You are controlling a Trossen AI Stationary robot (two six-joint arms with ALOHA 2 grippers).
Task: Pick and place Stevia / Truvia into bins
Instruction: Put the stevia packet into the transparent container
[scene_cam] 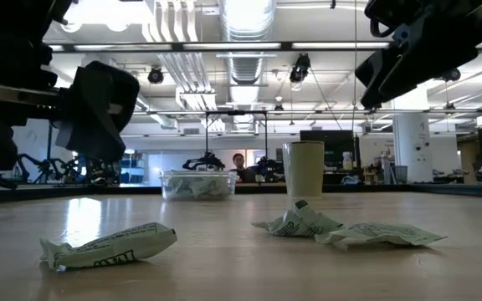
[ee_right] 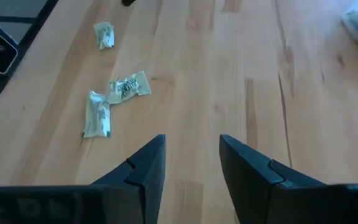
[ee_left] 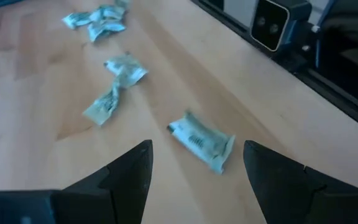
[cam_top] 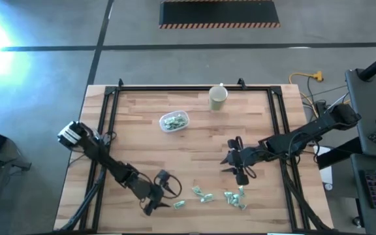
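Note:
Several pale green and white Stevia sachets (cam_top: 204, 194) lie flat and loose near the table's near edge. The clear tub (cam_top: 174, 121), with sachets inside, stands farther back, left of the beige cup (cam_top: 217, 98). My left gripper (cam_top: 164, 194) is open, low over the near edge. One sachet (ee_left: 201, 142) lies just ahead of its fingertips (ee_left: 135, 163), untouched. My right gripper (cam_top: 231, 158) hangs open above the wood, beyond the sachet cluster. In the right wrist view, three sachets (ee_right: 128, 87) lie ahead of the right gripper (ee_right: 191, 149).
A black frame rail (cam_top: 103, 137) runs along the table's left, far and right sides. In the low view the tub (scene_cam: 197, 184) and the cup (scene_cam: 305, 167) stand far back, with a person behind them. Bare wood lies between the tub and the sachets.

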